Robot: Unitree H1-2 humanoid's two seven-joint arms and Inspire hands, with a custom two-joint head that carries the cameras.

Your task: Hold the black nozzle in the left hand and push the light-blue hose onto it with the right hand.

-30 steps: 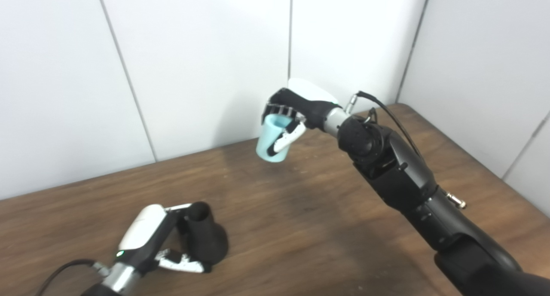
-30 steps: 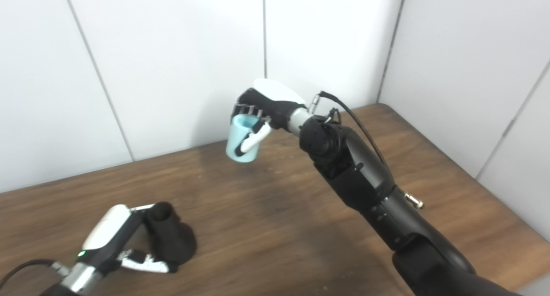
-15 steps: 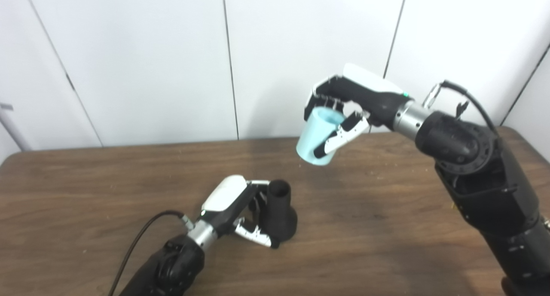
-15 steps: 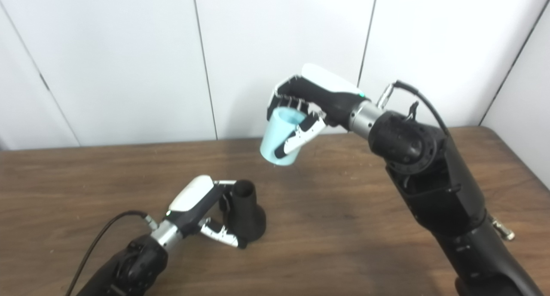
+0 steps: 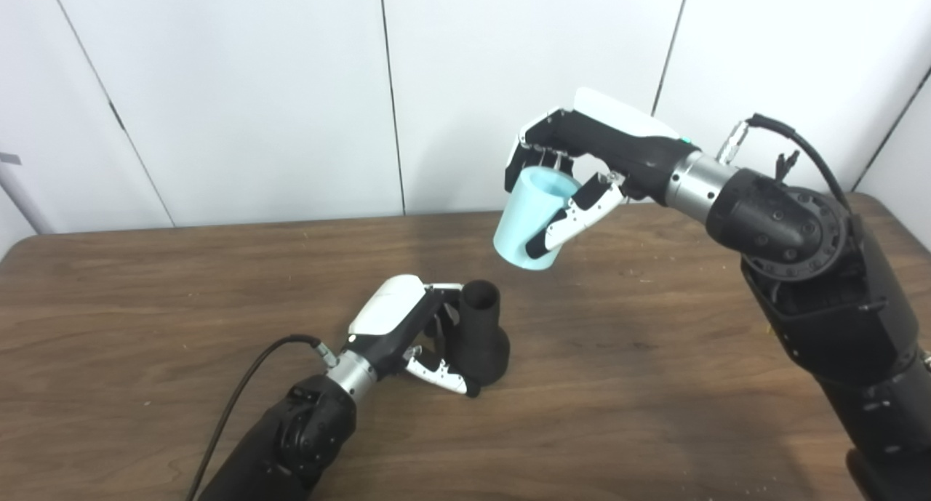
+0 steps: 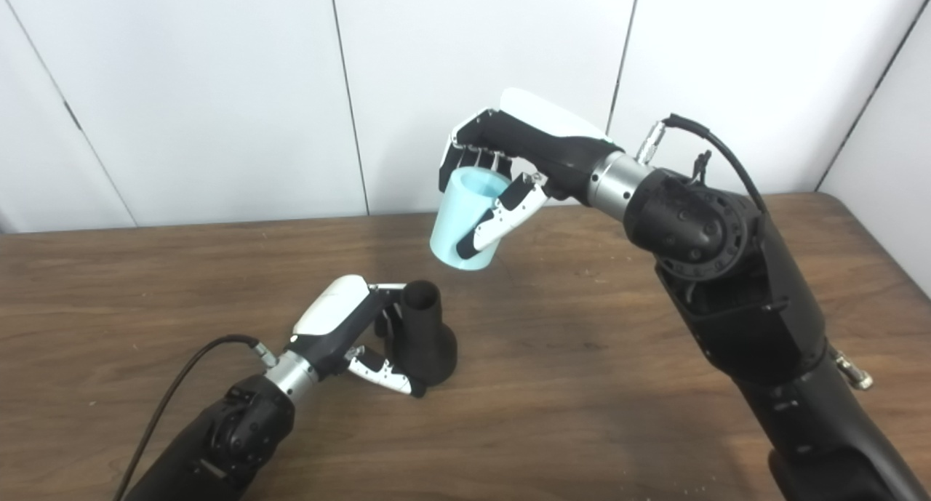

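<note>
I've got the wooden desk (image 5: pixel 654 385) filling my view, white wall panels behind it. My right arm reaches in high, and the right robot hand (image 5: pixel 582 159) hangs above the desk, fingers and thumb wrapped round the light-blue hose (image 5: pixel 531 217), a short tapered sleeve carried tilted with its wider open end facing down toward the left. Lower left, my left robot hand (image 5: pixel 414 334) is curled round the black nozzle (image 5: pixel 480 334), which stands on its flared base on the desk, narrow open neck pointing up. Hose and nozzle are apart, the hose up and to the right. The hose looks light and probably a bit flexible, so I reckon a grip round its mid-wall is right, firm without squashing the mouth. The nozzle seems stiff; bracing it low near the flare should take the push.
</note>
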